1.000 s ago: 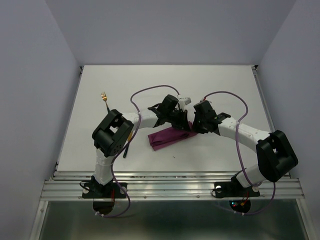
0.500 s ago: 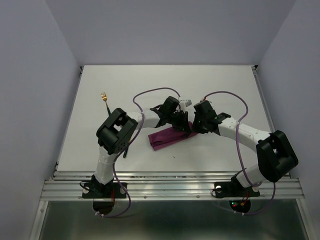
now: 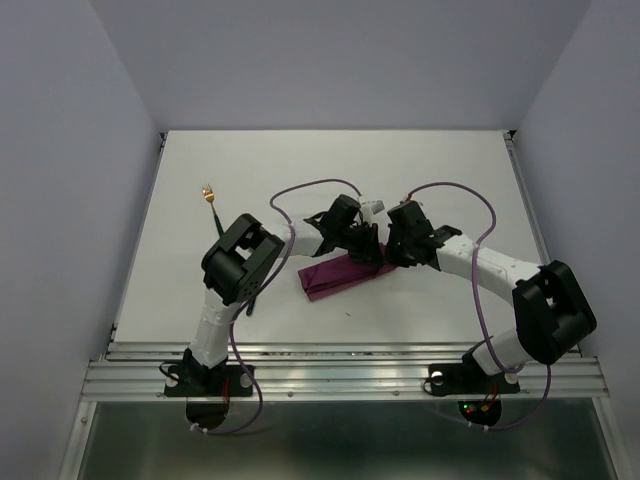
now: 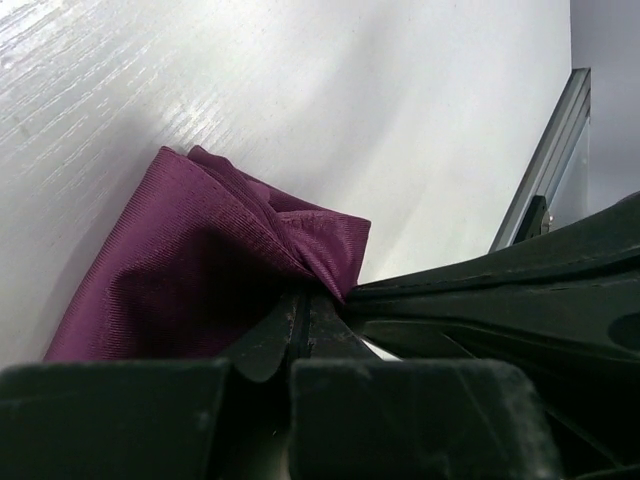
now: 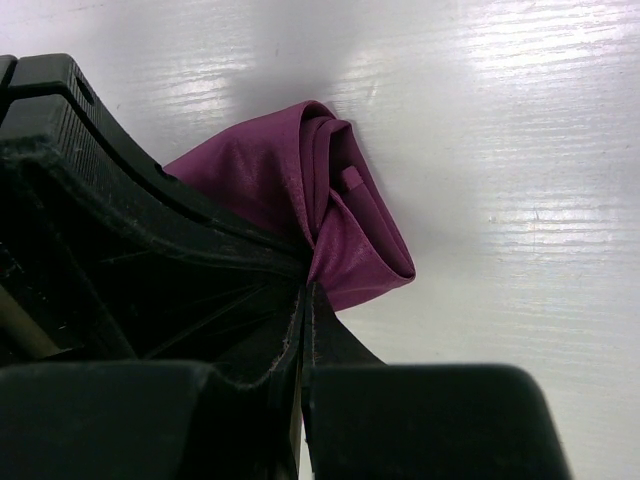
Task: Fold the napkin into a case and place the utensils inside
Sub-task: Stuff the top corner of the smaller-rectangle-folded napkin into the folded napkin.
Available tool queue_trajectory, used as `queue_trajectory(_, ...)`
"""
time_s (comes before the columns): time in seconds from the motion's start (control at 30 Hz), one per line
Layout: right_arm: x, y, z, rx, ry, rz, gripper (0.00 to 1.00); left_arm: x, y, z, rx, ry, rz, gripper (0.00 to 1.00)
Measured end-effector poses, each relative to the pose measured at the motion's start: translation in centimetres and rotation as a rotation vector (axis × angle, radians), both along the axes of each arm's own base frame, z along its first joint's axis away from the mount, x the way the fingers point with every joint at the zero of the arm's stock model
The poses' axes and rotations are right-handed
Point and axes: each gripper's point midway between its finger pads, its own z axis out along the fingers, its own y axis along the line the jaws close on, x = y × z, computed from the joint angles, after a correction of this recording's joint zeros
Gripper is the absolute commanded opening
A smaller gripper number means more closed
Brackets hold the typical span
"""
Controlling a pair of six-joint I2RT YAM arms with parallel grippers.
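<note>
**Plum-purple cloth napkin [image 3: 335, 275], folded strip, pinched at one end**

Condition: thin, smooth, plain cloth, lying as a narrow layered strip on the white table [image 3: 450, 170]. It sits near the middle of the table and runs from lower left to upper right in the top view.

Right end: bunched into loose folds where both arms meet over it. The rest of the strip lies flat on the table.

Left gripper [image 4: 305, 310]: clenched, with a corner of the cloth nipped between its black fingertips.

Right gripper [image 5: 305, 290]: clenched likewise, with a rolled fold of the same end caught at its tips. The two grippers stand just beside each other.

Fork [image 3: 209, 196]: slim, with a black handle and a small gold head, lying on the left part of the table, well apart from the napkin. The head points to the far side. The near part of the handle is hidden behind the left arm [image 3: 240, 265].

Second utensil: cannot be made out with certainty.
</note>
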Motion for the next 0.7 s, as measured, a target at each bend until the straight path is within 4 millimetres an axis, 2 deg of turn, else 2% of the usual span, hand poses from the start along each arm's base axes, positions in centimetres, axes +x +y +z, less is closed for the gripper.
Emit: queue_trajectory(0.7,-0.04,-0.46,-0.18,-0.019,-0.007,-0.007,0.01,-0.08,-0.57,-0.06,-0.011,0.017,0.005,0.0)
